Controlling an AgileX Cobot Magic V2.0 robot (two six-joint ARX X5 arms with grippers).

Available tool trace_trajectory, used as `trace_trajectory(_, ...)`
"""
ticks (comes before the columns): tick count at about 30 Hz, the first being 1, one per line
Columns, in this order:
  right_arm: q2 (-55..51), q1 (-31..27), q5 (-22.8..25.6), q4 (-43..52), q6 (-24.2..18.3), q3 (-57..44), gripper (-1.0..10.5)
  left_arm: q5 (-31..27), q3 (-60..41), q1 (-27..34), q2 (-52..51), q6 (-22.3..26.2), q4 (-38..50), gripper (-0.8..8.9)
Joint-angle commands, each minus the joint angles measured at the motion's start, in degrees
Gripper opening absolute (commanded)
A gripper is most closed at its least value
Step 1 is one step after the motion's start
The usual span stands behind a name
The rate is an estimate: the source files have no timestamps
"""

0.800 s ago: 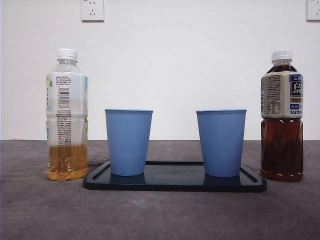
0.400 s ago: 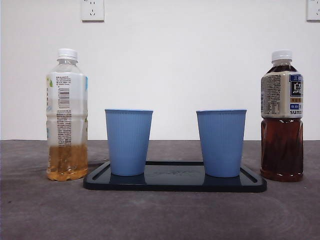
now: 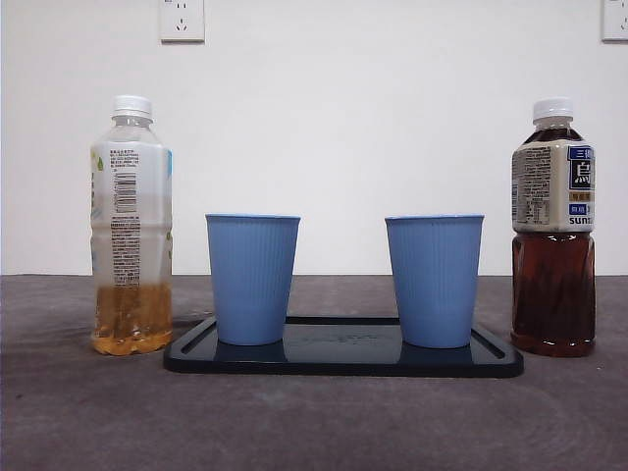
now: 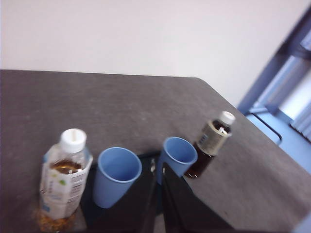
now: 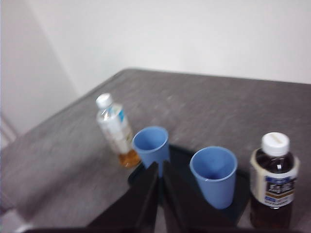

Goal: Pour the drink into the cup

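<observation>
In the front view a clear bottle (image 3: 130,226) with a white cap and a little yellow drink stands to the left of a black tray (image 3: 343,361). A dark tea bottle (image 3: 552,235) with a white cap stands to the tray's right. Two empty blue cups (image 3: 252,278) (image 3: 434,280) stand upright on the tray. My left gripper (image 4: 159,165) hovers high above, shut and empty, nearest the yellow bottle (image 4: 63,180). My right gripper (image 5: 159,164) also hovers high, shut and empty, nearest the tea bottle (image 5: 274,179). Neither arm shows in the front view.
The grey table (image 3: 314,422) runs to a white wall with outlets (image 3: 182,20). The table's far right corner and edge show in the left wrist view (image 4: 228,109).
</observation>
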Motion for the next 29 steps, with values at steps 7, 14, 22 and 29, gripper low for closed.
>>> trace_trajectory(7,1.5,2.6,-0.1,-1.5,-4.8,1.4,0.1,4.1,2.0,-1.7,0.7,7.0,0.1,0.33)
trace_trajectory(14,1.6,2.6,2.3,-1.5,-4.5,1.4,2.4,4.1,2.0,-1.7,0.8,7.0,1.2,3.59)
trace_trajectory(22,1.6,2.6,3.2,-1.5,-2.7,1.4,5.8,4.1,2.0,-1.7,0.8,7.0,1.2,5.94)
trace_trajectory(29,1.7,2.6,4.3,-1.7,-0.6,1.2,5.8,4.1,2.0,-1.7,0.8,6.7,1.2,5.93)
